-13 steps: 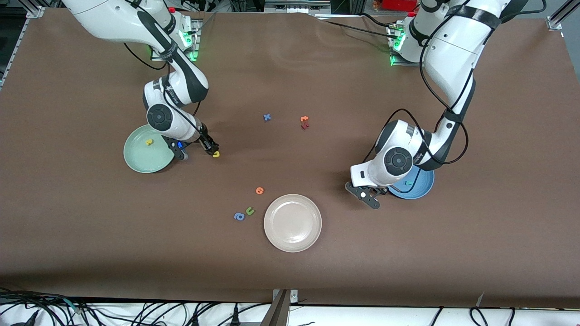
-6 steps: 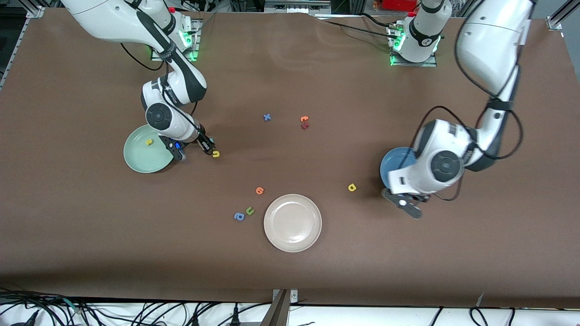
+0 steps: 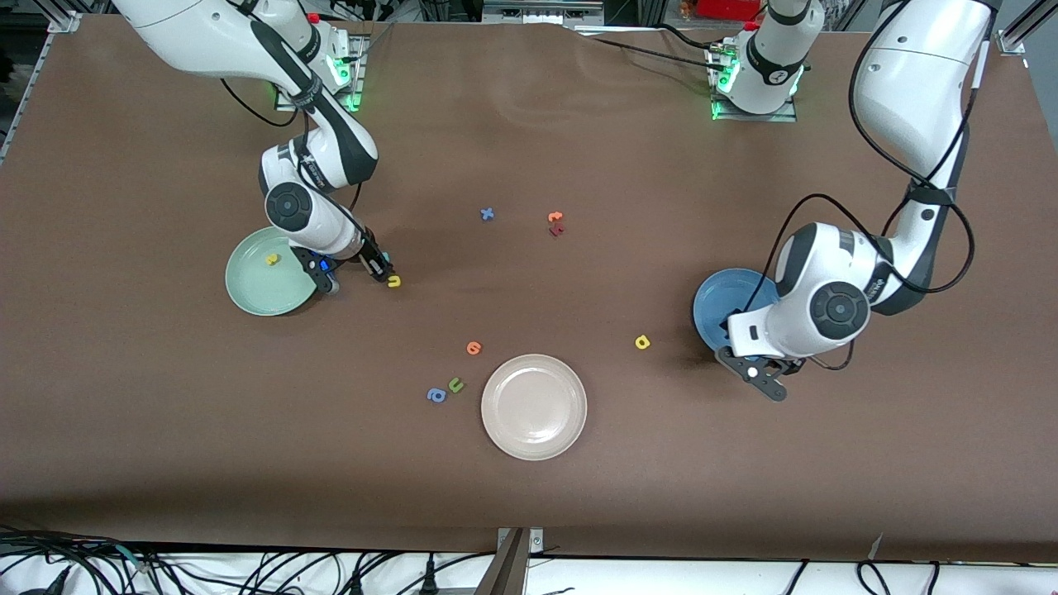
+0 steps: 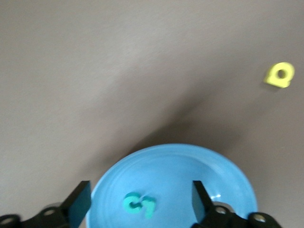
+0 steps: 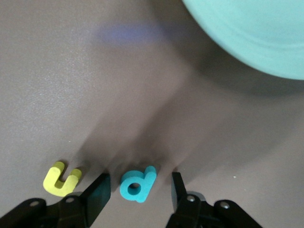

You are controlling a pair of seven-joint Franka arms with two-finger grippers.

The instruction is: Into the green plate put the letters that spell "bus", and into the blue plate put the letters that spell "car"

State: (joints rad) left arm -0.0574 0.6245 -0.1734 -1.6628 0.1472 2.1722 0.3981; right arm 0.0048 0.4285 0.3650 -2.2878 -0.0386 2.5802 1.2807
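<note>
The green plate [image 3: 269,285] holds the yellow s [image 3: 271,259]. Beside it toward the table's middle, my right gripper [image 3: 383,268] is low over the table and open. Its fingers [image 5: 97,197] straddle the teal b [image 5: 137,184] with a gap on each side. The yellow u [image 3: 394,282] lies just next to it. My left gripper [image 3: 764,382] hangs open over the blue plate [image 3: 723,302], where the teal c and r [image 4: 137,205] lie together. The yellow a [image 3: 642,341] lies on the table beside the blue plate.
A beige plate [image 3: 534,406] sits nearer to the camera, mid-table. An orange letter [image 3: 474,348], a green u [image 3: 455,384] and a blue a [image 3: 436,395] lie beside it. A blue x [image 3: 488,214] and orange and dark red letters [image 3: 555,223] lie farther back.
My left arm swung from over the yellow a to the blue plate and its gripper opened. My right gripper's fingers drew closer together around the teal b.
</note>
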